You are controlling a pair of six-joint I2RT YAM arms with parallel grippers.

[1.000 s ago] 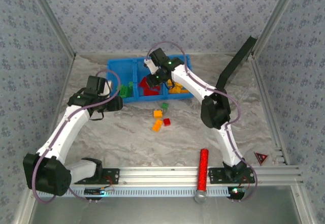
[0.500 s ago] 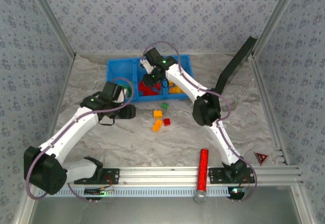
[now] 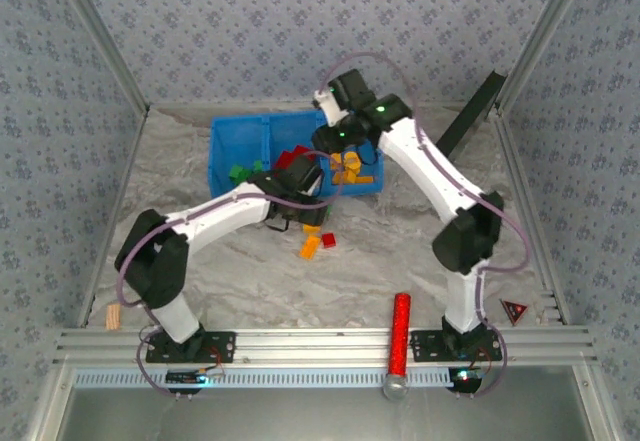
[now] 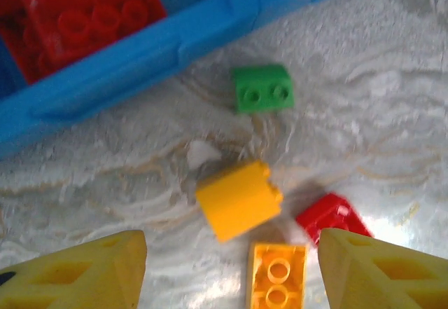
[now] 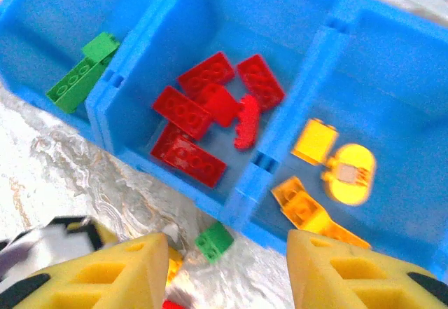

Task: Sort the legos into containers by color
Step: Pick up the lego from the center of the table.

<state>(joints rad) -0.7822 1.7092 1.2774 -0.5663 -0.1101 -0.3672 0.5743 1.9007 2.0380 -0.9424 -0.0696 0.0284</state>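
Blue tray (image 5: 182, 186) holds sorted legos (image 5: 203, 113); right hand (image 5: 227, 270) poised above it, fingers apart, empty. Left hand (image 4: 227, 270), likewise spread and empty, points down over four loose legos (image 4: 239, 199) on bench (image 4: 392, 113).

Blue tray (image 4: 140, 53), red legos (image 5: 185, 109), green legos (image 5: 77, 85), orange-yellow legos (image 5: 301, 204), yellow fingers (image 4: 84, 274), grey-white marbled table (image 4: 364, 113)

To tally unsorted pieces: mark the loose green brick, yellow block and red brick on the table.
green brick (image 4: 262, 90): left wrist view, studded top face.
yellow block (image 4: 238, 202): left wrist view, smooth upper face.
red brick (image 4: 334, 219): left wrist view, top face.
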